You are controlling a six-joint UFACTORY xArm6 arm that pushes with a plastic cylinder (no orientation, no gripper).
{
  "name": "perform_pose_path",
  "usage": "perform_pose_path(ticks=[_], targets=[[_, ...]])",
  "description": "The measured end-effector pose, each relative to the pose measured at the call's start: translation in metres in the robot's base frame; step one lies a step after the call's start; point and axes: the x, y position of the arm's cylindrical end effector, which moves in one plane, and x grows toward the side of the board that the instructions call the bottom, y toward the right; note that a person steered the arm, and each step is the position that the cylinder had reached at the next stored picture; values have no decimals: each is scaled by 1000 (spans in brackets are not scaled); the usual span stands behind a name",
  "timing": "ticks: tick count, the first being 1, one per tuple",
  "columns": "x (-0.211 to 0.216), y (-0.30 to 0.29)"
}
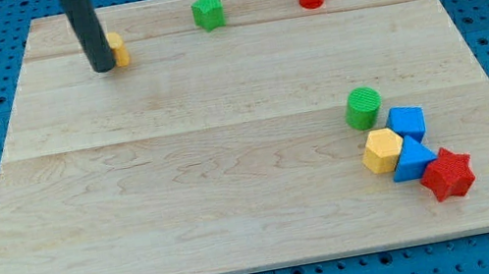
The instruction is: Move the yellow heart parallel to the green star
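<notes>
**One yellow block touched by the rod at the board's top left**

My tip [103, 68], a bare dark rod with no jaws, touches the small yellow heart block [117, 50], partly hiding it. The green star block [208, 11] sits well apart toward the view's right on the wooden board [180, 168].
</notes>
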Motion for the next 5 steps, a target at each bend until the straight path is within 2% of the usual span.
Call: perform_pose_path(ticks=[5], targets=[[-51,7]])
